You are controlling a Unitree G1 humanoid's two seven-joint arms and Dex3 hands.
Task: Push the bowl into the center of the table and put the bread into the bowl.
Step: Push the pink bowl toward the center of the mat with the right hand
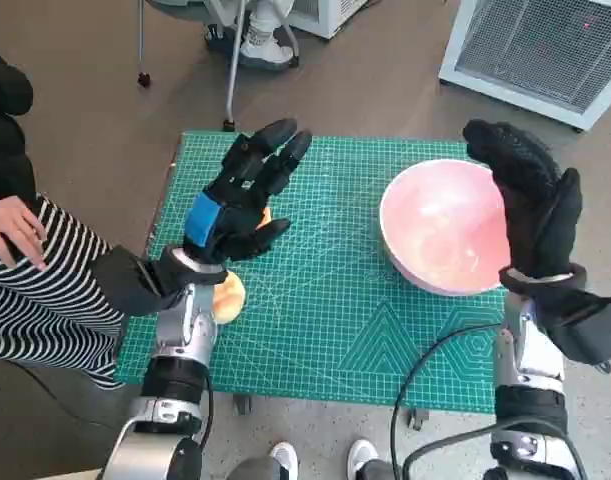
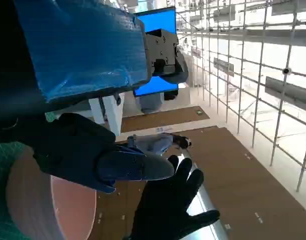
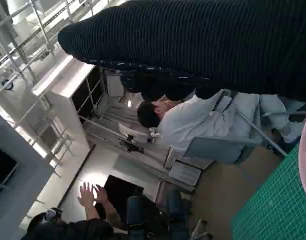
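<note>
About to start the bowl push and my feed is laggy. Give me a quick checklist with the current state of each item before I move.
1. Bowl position: not ok. The pink bowl sits toward the right side of the green mat, not at the center.
2. Right robot hand placed for the push: not ok. It is held up in the air, above the bowl's right side; no contact.
3. Bowl empty: ok.
4. Bread: cannot tell fully. It lies on the mat, largely hidden under the left robot hand.
5. Left robot hand: ok, open, holding nothing.
6. Person's hand near the table's left edge: ok, off the mat.

text: none legible | labels: none | numbers: none
</note>
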